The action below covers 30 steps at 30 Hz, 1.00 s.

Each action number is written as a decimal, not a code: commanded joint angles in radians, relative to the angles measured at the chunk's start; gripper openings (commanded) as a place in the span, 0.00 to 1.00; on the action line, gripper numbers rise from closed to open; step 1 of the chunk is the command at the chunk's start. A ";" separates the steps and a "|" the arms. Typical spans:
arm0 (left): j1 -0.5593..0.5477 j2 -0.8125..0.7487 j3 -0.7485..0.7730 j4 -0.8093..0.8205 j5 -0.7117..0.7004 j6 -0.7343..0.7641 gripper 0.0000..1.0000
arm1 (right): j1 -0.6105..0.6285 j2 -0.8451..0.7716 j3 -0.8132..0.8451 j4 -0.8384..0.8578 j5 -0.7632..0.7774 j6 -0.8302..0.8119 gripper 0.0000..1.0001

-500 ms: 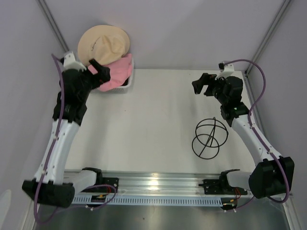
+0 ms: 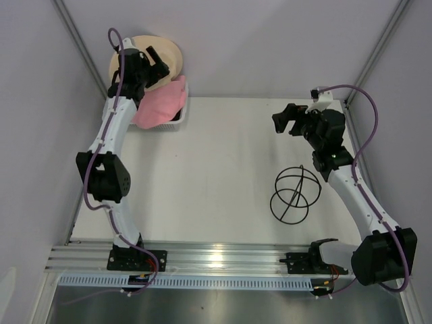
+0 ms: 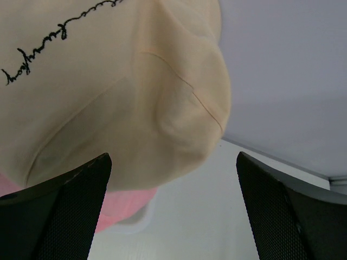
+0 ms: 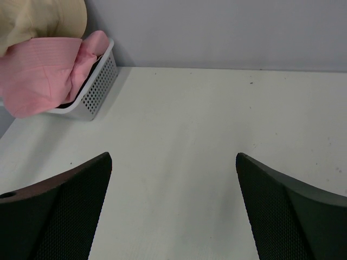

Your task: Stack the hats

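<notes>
Where the basket (image 4: pixel 98 84) stands, pink hat (image 4: pixel 46 73) spilling out, cream hat (image 4: pixel 40 19) atop

Bright, even, diffuse light from overhead; shadows weak. White counter (image 2: pixel 223 155) nearly washed out. Hot glare patch on the aluminium rail (image 2: pixel 216 255) at the near edge. Barely any shadow under the wire-loop stand (image 2: pixel 295 194). Left wrist view: cream hat (image 3: pixel 108 92) very close, slightly soft; fingers (image 3: pixel 59 216) of the left claw (image 3: pixel 173 157) dark, edges blurred.
</notes>
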 commanded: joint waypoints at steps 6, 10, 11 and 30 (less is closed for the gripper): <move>0.019 -0.005 0.096 -0.056 -0.089 0.168 1.00 | 0.004 -0.072 -0.037 0.037 0.032 -0.027 0.99; 0.020 -0.086 0.027 -0.063 -0.051 0.237 1.00 | 0.005 -0.053 -0.037 0.051 0.022 -0.010 0.99; 0.019 -0.108 -0.013 -0.056 -0.046 0.251 1.00 | 0.005 -0.046 -0.036 0.054 0.019 -0.007 0.99; 0.066 0.067 0.062 0.044 -0.068 0.642 0.95 | 0.022 0.038 0.007 0.105 0.016 0.043 0.99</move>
